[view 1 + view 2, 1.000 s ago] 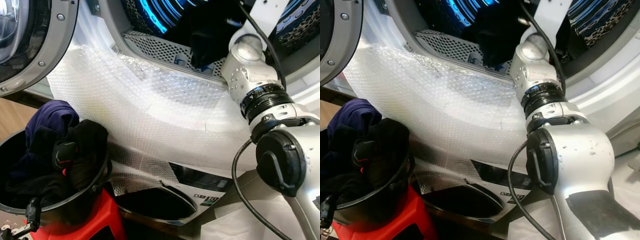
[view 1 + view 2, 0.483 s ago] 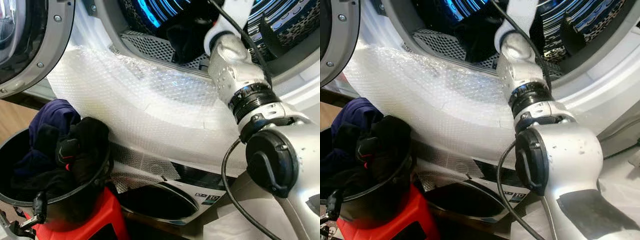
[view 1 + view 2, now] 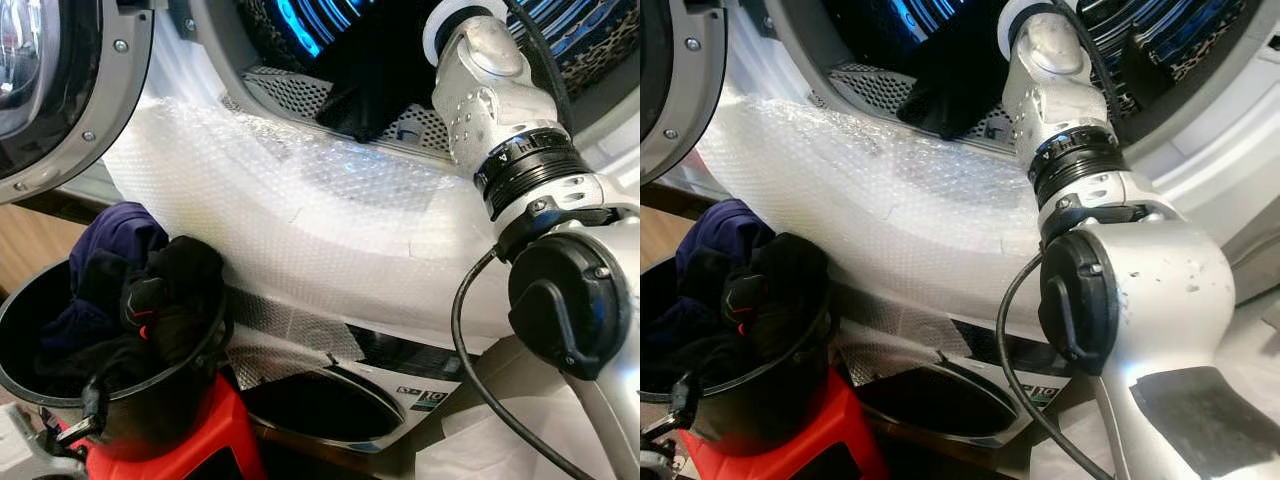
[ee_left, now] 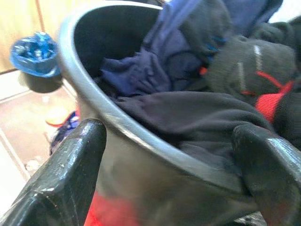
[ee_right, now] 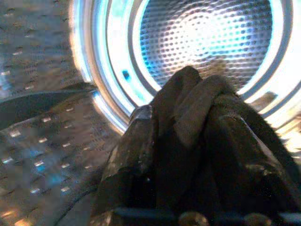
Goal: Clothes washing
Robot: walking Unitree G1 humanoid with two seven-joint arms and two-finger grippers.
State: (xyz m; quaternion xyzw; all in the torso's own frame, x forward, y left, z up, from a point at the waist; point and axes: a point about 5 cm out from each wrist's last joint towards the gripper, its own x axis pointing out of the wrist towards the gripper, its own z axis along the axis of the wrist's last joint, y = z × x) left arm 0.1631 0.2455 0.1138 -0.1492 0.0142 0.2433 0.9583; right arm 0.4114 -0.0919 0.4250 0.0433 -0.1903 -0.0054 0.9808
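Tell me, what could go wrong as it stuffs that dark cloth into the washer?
The dark garment hangs over the drum's lip while the right gripper is shut on it; released now, it might slide out over the bubble wrap. The black bucket sits heaped on a small red stool; a nudge could tip it.

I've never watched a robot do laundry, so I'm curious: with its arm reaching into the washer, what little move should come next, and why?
Probably open the right gripper and let go. Its black fingers are shut on a dark crumpled garment already inside the shiny perforated metal drum, while part of that garment hangs at the drum's mouth. More dark clothes wait in the black round bucket.
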